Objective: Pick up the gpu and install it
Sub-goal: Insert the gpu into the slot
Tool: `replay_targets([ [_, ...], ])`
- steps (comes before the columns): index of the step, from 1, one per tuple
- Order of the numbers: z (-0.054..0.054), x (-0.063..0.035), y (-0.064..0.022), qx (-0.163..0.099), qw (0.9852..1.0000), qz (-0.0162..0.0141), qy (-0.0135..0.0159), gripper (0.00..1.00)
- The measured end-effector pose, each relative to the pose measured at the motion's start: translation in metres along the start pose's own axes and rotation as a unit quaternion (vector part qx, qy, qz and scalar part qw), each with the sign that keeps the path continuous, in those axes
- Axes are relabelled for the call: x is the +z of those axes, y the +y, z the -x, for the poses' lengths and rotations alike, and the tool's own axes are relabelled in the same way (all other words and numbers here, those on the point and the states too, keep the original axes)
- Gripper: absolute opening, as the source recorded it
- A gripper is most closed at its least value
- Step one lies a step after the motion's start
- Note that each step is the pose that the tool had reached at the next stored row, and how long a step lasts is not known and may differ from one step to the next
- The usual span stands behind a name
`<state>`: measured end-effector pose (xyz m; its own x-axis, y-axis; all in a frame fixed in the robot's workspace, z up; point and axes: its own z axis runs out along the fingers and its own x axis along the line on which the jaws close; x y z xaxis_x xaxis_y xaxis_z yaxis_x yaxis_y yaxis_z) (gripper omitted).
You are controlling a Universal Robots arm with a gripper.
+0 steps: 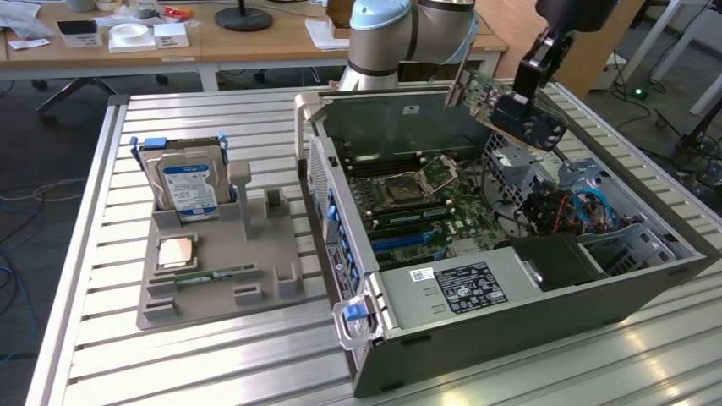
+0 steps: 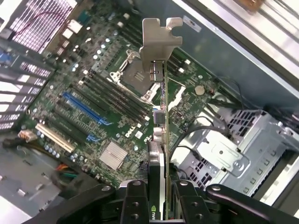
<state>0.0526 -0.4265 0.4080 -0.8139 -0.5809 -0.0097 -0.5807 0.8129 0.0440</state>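
One gpu [image 2: 159, 116] above Dell-marked motherboard [image 2: 100, 100]

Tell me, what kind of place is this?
Probably a robotics lab or workshop: a robot arm holds a gpu above an open computer case on a slatted metal table, with office desks behind.

White Dell lettering stands on the green motherboard [image 2: 93, 121] (it reads slightly tilted in the wrist view). The gpu [image 2: 157, 163] carries a small NVIDIA logo mark, partly cropped. Print on the hard drive label [image 1: 186, 186] and power supply label [image 1: 465, 288] is illegible.
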Motion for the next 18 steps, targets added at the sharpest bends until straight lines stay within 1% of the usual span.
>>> replay_targets([
  [2,0.0000,0.0000,0.0000,-0.018,0.9998,0.0002,0.0008,0.27],
  [4,0.0000,0.0000,0.0000,-0.036,0.9993,0.0003,0.0016,0.27],
  [8,0.0000,0.0000,0.0000,-0.071,0.9975,0.0007,0.0031,0.27],
  [11,0.0000,0.0000,0.0000,-0.098,0.9952,0.0009,0.0043,0.27],
  [13,0.0000,0.0000,0.0000,-0.116,0.9933,0.0011,0.0051,0.27],
  [15,0.0000,0.0000,0.0000,-0.134,0.9910,0.0013,0.0059,0.27],
  [18,0.0000,0.0000,0.0000,-0.161,0.9870,0.0015,0.0071,0.27],
])
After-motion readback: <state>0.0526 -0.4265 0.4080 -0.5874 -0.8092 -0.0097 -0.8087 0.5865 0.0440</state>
